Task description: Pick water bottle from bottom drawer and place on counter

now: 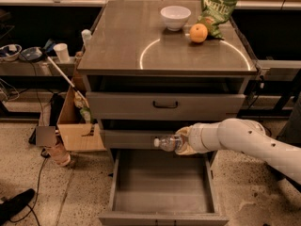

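Note:
The water bottle point(165, 142) is a small clear bottle with a white cap pointing left. It lies sideways in the air in front of the middle drawer, with my gripper point(181, 142) shut on its right end. My white arm reaches in from the right. Below them the bottom drawer point(162, 185) is pulled out, and its plain grey tray holds nothing. The counter point(122, 36) above is a grey-brown metal top with a pale arc mark.
On the counter's far side stand a white bowl point(175, 17), an orange point(198, 32) and a green chip bag point(217, 11). Two shut drawers with black handles point(165, 105) sit under the top. A cardboard box point(75, 121) and cluttered shelf point(28, 60) are left.

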